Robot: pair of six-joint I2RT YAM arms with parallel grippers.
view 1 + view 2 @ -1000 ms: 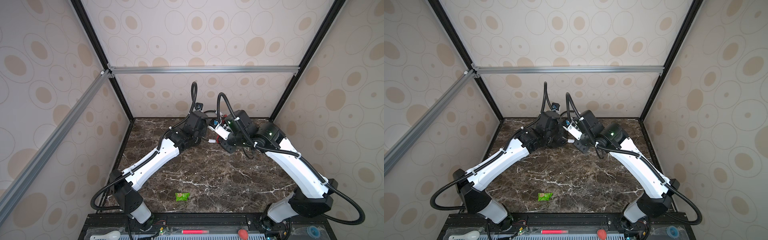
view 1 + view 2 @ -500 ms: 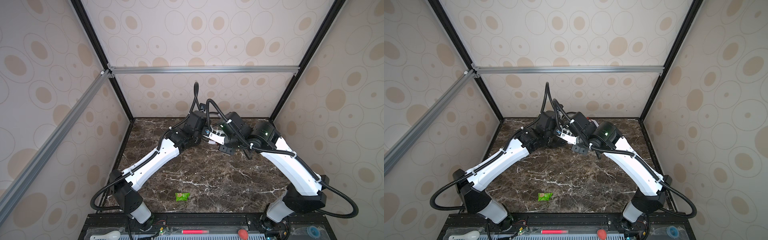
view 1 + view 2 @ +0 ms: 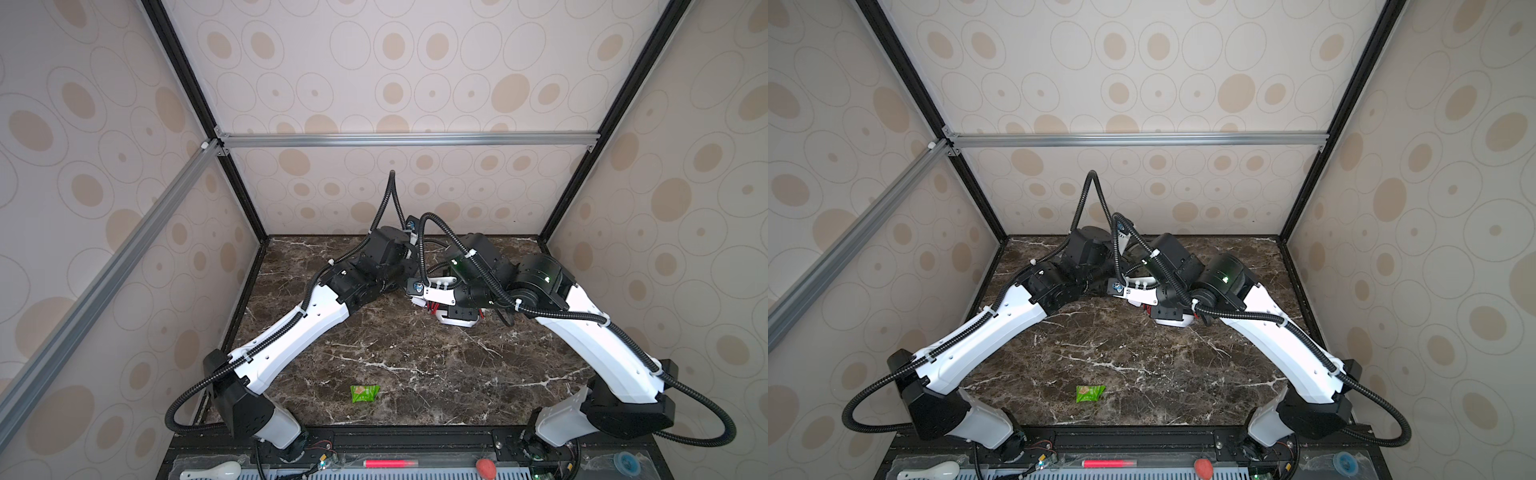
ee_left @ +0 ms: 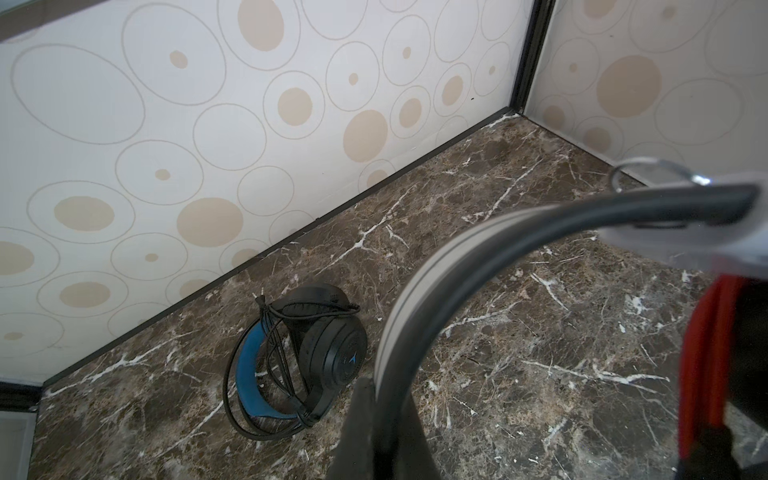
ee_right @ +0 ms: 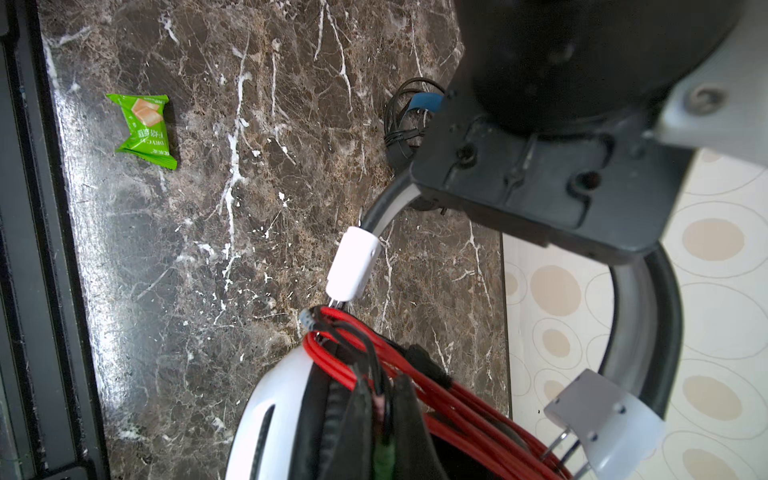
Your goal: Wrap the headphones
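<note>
Though the two arms cover its back middle in both top views, table (image 3: 415, 365): dark veined marble, with the front half in plain sight.
White headset (image 3: 456, 321): held between the two claws near the back middle. Only a white edge shows under the right wrist in both top views, and whether it touches the table cannot be told.
Black headset (image 4: 328, 349): lies on the table near the back wall, blue inner band showing, its thin black cable (image 4: 274, 345) wound around it. It is hidden behind the arms in both top views.
Headband (image 4: 415, 299): the white headset's, arching close to the left wrist lens, blurred.
Left claw (image 4: 380, 436): clamped on that headband, its fingers mostly cut off by the frame edge.
Right claw (image 5: 382, 415): narrow, pinched into the cable turns beside the white earcup (image 5: 266, 399). Which strand it grips is hard to make out.
Red cable (image 5: 457, 399): several turns across the white headset, the far part cut off.
Green wrapper (image 3: 365, 393): alone near the front edge, well apart from both headsets.
</note>
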